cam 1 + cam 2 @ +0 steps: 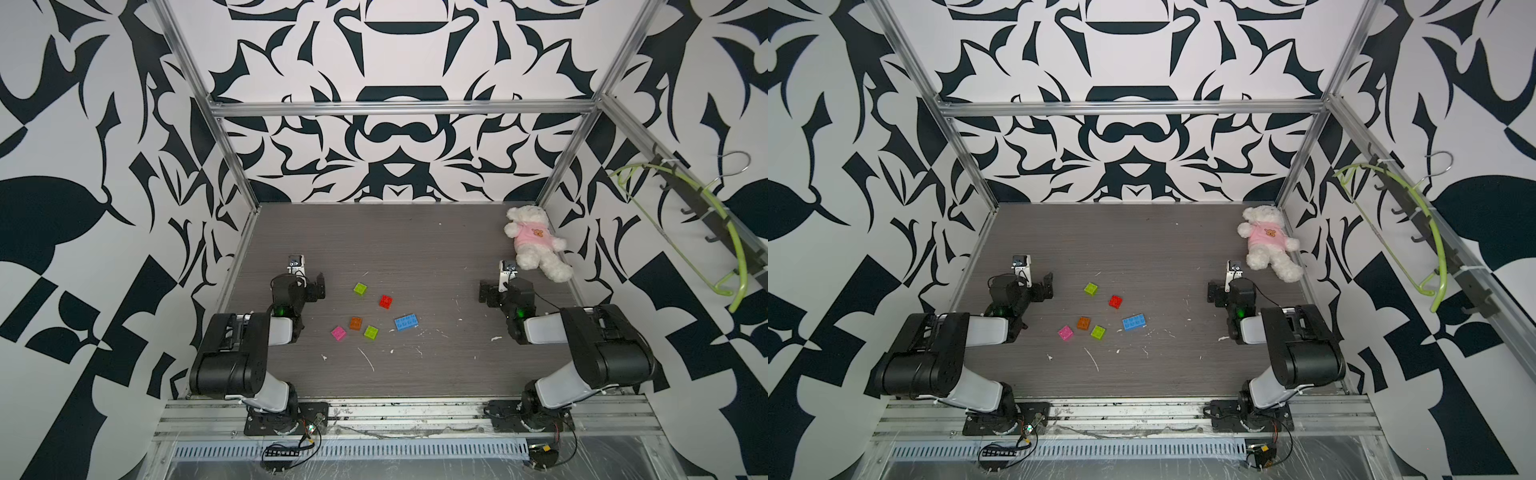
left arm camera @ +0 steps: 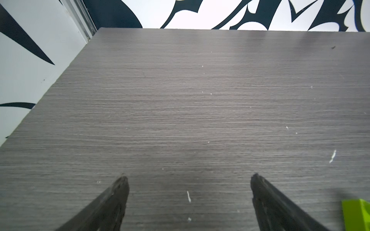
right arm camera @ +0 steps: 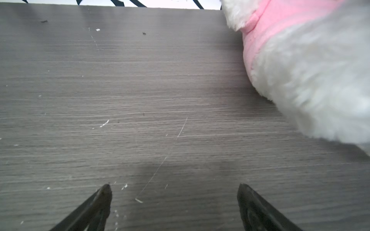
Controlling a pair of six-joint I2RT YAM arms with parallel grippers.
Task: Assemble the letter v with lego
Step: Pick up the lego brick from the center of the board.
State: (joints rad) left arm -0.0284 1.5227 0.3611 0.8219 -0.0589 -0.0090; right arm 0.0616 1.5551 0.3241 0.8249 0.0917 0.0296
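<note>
Six lego bricks lie loose and apart on the grey table between my arms in both top views: a lime green brick, a red one, an orange one, a pink one, a second lime green one and a longer blue one. No letter v is in view. My left gripper stands open and empty, left of the bricks, with a lime green brick's corner beside it. At the right, my right gripper is open over bare table.
A white teddy bear in a pink shirt lies at the back right, close to the right gripper. Patterned walls and metal frame posts enclose the table. White scuffs mark its surface.
</note>
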